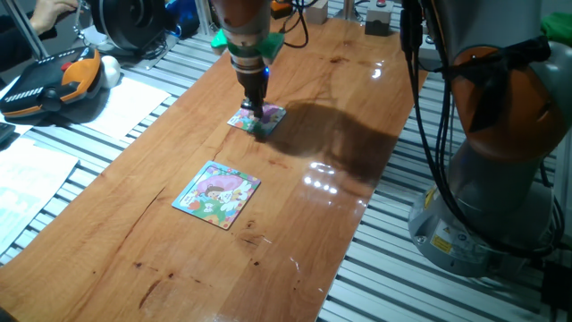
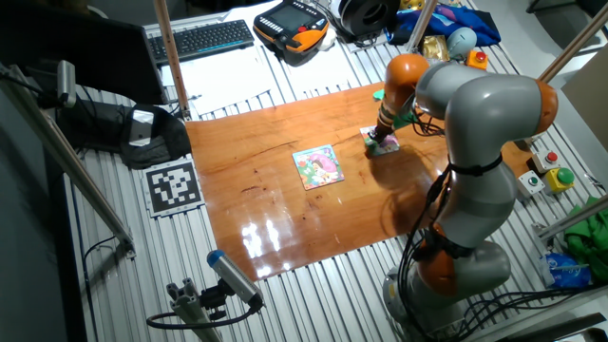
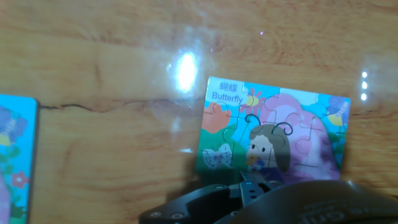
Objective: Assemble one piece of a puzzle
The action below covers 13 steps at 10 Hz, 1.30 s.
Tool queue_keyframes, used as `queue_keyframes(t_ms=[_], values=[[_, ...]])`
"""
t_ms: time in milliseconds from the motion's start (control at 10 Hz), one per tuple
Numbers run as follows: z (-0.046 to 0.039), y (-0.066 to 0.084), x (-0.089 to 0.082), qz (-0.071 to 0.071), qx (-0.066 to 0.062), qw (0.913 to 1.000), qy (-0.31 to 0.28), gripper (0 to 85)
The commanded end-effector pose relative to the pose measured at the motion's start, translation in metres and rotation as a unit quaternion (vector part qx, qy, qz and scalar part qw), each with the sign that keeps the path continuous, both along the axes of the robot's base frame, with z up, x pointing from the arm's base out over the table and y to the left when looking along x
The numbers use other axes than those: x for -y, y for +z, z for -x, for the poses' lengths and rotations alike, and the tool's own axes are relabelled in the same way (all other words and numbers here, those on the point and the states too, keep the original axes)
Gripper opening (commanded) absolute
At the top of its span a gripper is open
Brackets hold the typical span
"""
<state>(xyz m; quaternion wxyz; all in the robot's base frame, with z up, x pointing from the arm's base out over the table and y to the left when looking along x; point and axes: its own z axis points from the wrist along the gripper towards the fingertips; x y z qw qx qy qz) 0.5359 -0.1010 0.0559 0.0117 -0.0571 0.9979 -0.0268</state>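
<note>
The puzzle, a small square with a pink, green and white cartoon and the word "Butterfly", lies flat on the wooden table. It also shows in one fixed view and in the other fixed view. My gripper points straight down at the puzzle's near edge, fingertips together and a little above its surface. In the hand view the gripper covers the puzzle's lower edge. The piece does not show apart from the puzzle; it may be hidden under the fingers.
A larger blue-bordered puzzle lies on the table nearer the front, at the left edge of the hand view. A teach pendant, papers and a keyboard lie off the table. The arm's base stands at the right.
</note>
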Motion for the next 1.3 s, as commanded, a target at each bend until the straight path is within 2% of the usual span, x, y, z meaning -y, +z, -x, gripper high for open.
queue_keyframes(t_ms=[0,100,200,500,700,1000,1200], values=[[-0.0008,0.004,-0.001,-0.004,0.000,1.0000,-0.004,0.0],[-0.0012,0.008,-0.003,-0.010,0.004,0.9999,-0.012,0.0],[-0.0020,0.015,-0.005,-0.011,0.005,0.9998,-0.016,0.0],[-0.0035,0.038,-0.015,-0.019,0.001,0.9991,-0.038,0.0],[-0.0107,0.059,-0.027,-0.008,0.004,0.9988,-0.048,0.0],[-0.0214,0.072,-0.031,-0.003,0.017,0.9989,-0.043,0.0],[-0.0231,0.084,-0.031,-0.020,0.006,0.9992,-0.033,0.0]])
